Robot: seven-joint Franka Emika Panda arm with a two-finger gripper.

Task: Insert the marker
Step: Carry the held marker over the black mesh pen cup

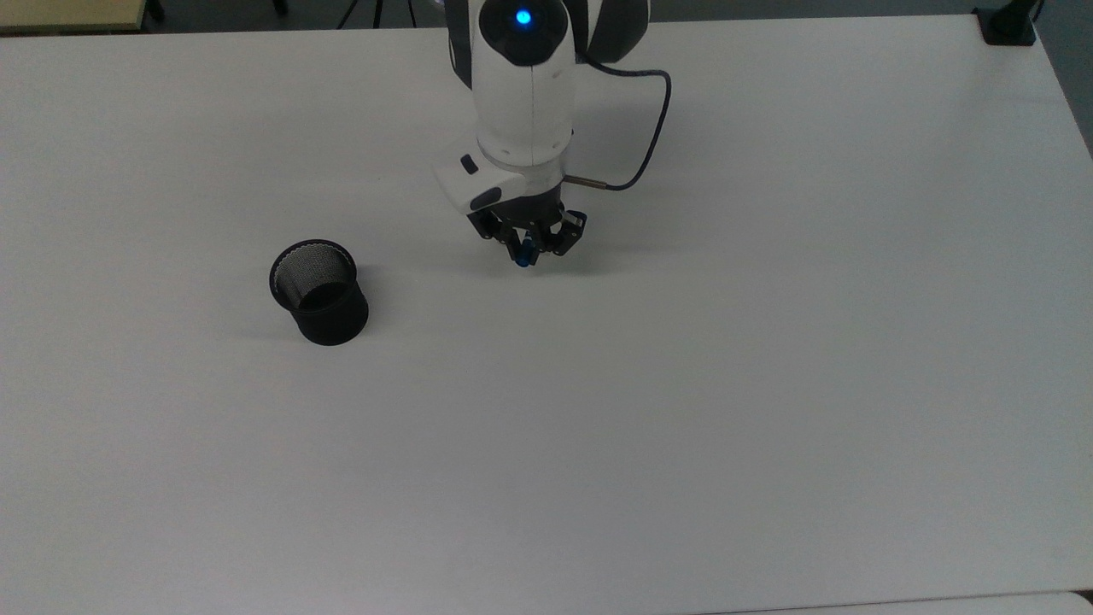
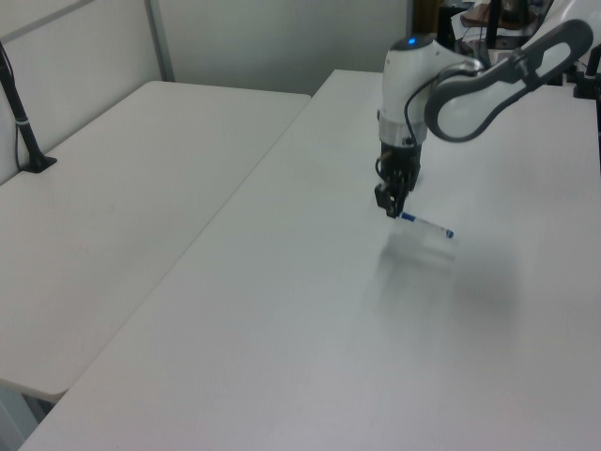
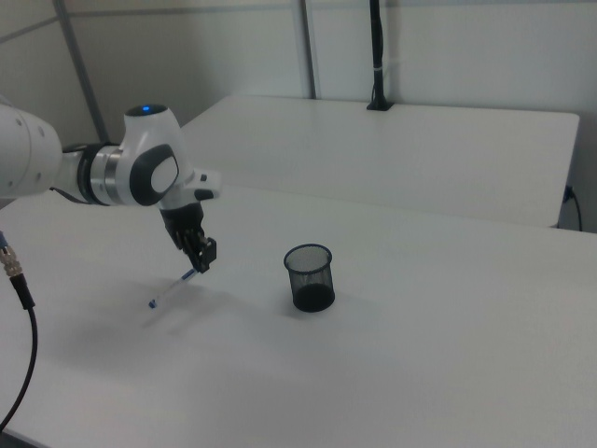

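My gripper [image 1: 525,253] is shut on the marker [image 1: 520,259], gripping it near its blue-capped end. The white barrel slants down and away from the fingers in the left view, where the marker [image 2: 427,225] hangs just above the table with its shadow beneath, held by the gripper [image 2: 392,209]. In the right view the marker [image 3: 173,288] trails down to the right view's left of the gripper [image 3: 199,266]. The black mesh cup [image 1: 320,295] stands upright and open on the table, well to the top view's left of the gripper, and the cup [image 3: 309,276] is apart from it.
The white table [image 1: 683,427] is wide and bare around the cup. A black cable [image 1: 642,128] loops off the wrist. A black clamp [image 1: 1008,24] sits at the far right corner. A second table [image 2: 113,188] with a black post [image 2: 23,122] adjoins.
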